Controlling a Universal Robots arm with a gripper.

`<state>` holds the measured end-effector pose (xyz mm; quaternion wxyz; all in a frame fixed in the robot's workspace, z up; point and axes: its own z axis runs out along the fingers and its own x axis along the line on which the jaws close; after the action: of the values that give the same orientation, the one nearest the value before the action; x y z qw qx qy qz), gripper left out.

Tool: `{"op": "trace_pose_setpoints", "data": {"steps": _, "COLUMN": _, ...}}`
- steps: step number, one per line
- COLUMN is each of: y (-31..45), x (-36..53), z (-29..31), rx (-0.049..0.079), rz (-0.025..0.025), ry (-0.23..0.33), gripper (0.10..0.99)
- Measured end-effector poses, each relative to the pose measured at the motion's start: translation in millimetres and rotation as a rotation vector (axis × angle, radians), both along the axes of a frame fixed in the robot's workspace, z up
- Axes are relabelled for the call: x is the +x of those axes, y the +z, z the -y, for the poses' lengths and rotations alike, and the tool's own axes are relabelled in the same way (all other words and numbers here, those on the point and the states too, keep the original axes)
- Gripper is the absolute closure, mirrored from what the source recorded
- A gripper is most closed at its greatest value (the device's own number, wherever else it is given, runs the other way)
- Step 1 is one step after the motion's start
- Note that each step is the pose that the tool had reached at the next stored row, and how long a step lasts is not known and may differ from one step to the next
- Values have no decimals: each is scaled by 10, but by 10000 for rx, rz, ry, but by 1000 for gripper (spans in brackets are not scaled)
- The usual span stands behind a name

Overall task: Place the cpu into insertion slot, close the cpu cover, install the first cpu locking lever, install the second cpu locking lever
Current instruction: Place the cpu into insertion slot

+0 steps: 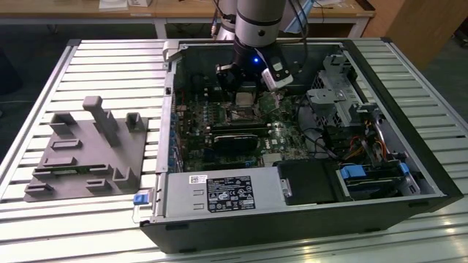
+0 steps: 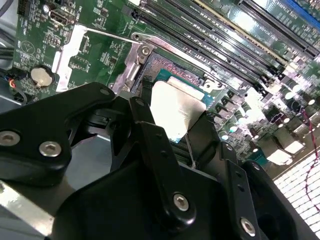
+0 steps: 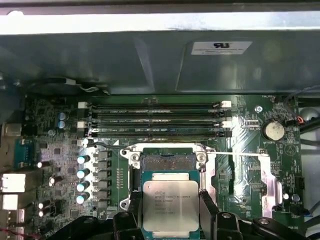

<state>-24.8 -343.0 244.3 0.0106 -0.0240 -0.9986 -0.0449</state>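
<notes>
The hand [image 3: 171, 212] pinches the cpu [image 3: 169, 197] by two opposite edges, just over the insertion slot [image 3: 167, 161], at eleven o'clock from the middle of the computer case [image 1: 307, 227] in the exterior view. Light, stiff, slick-topped and likely fragile underneath, it suits an edge grip.

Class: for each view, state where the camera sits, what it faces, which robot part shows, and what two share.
Exterior view: off the arm, looking down into the computer case; arm shows.
First wrist view: on the arm, facing the motherboard; pincer fingers grip the cpu.
Second wrist view: on the arm, facing the cpu past the pincer.
Shared: the cpu.
</notes>
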Motion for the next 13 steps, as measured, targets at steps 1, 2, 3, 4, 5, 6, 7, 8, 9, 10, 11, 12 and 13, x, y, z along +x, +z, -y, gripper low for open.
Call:
{"op": "trace_pose_setpoints", "data": {"steps": 1, "y": -2, "x": 0, "z": 0, "rx": 1, "rz": 0, "ry": -183, "gripper": 545}}
{"op": "trace_pose_setpoints", "data": {"steps": 2, "y": -3, "x": 0, "z": 0, "rx": 2, "rz": 1, "ry": -375, "gripper": 545}}
{"op": "trace_pose_setpoints", "data": {"steps": 3, "y": -4, "x": 0, "z": 0, "rx": 1, "rz": 0, "ry": -553, "gripper": 545}}
{"op": "trace_pose_setpoints", "data": {"steps": 4, "y": -5, "x": 0, "z": 0, "rx": -1, "rz": 0, "ry": -735, "gripper": 545}}
{"op": "trace_pose_setpoints", "data": {"steps": 5, "y": -6, "x": 0, "z": 0, "rx": 0, "rz": 0, "ry": -914, "gripper": 545}}
{"op": "trace_pose_setpoints", "data": {"steps": 6, "y": -7, "x": 0, "z": 0, "rx": 1, "rz": 0, "ry": -1094, "gripper": 545}}
{"op": "trace_pose_setpoints", "data": {"steps": 7, "y": -8, "x": -1, "z": 0, "rx": 1, "rz": 0, "ry": -1275, "gripper": 545}}
{"op": "trace_pose_setpoints", "data": {"steps": 8, "y": -8, "x": 0, "z": 0, "rx": 0, "rz": 0, "ry": -1469, "gripper": 545}}
{"op": "trace_pose_setpoints", "data": {"steps": 9, "y": -9, "x": 0, "z": 0, "rx": 0, "rz": 0, "ry": -1651, "gripper": 545}}
{"op": "trace_pose_setpoints", "data": {"steps": 10, "y": -10, "x": 0, "z": 0, "rx": 0, "rz": 0, "ry": -1829, "gripper": 545}}
{"op": "trace_pose_setpoints", "data": {"steps": 11, "y": -10, "x": 0, "z": 0, "rx": 1, "rz": 0, "ry": -2010, "gripper": 545}}
{"op": "trace_pose_setpoints", "data": {"steps": 12, "y": -11, "x": 0, "z": 0, "rx": 0, "rz": 0, "ry": -2189, "gripper": 545}}
{"op": "trace_pose_setpoints", "data": {"steps": 13, "y": -11, "x": 0, "z": 0, "rx": 1, "rz": 0, "ry": -2369, "gripper": 545}}
